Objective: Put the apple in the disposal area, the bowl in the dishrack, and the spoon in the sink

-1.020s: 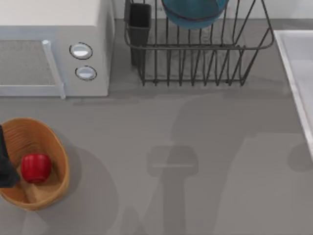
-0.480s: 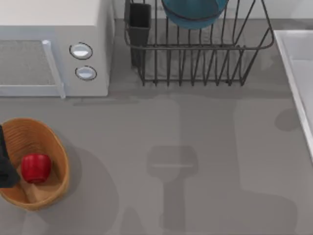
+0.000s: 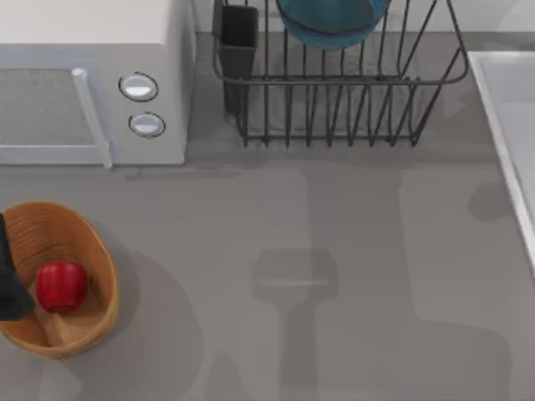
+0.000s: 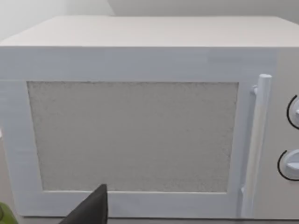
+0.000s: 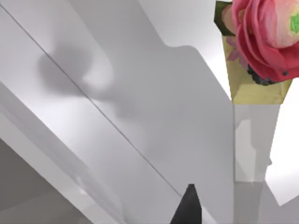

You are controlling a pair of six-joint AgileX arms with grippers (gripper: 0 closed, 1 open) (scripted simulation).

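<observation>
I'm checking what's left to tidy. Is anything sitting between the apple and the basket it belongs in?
Nothing visible stands in the way: the apple already lies inside the woven basket at the table's left. The blue bowl likewise sits in the dishrack.

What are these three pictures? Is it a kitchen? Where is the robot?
It is a pretend kitchen with a two-armed robot. One picture looks down from above. It shows a white microwave, a wire dishrack with the blue bowl in it, the sink rim at the right, and a basket holding the red apple. The other two pictures come from cameras on the robot's wrists. The left tool faces the microwave, and the right tool looks at the sink. I cannot tell if either holds anything.
</observation>
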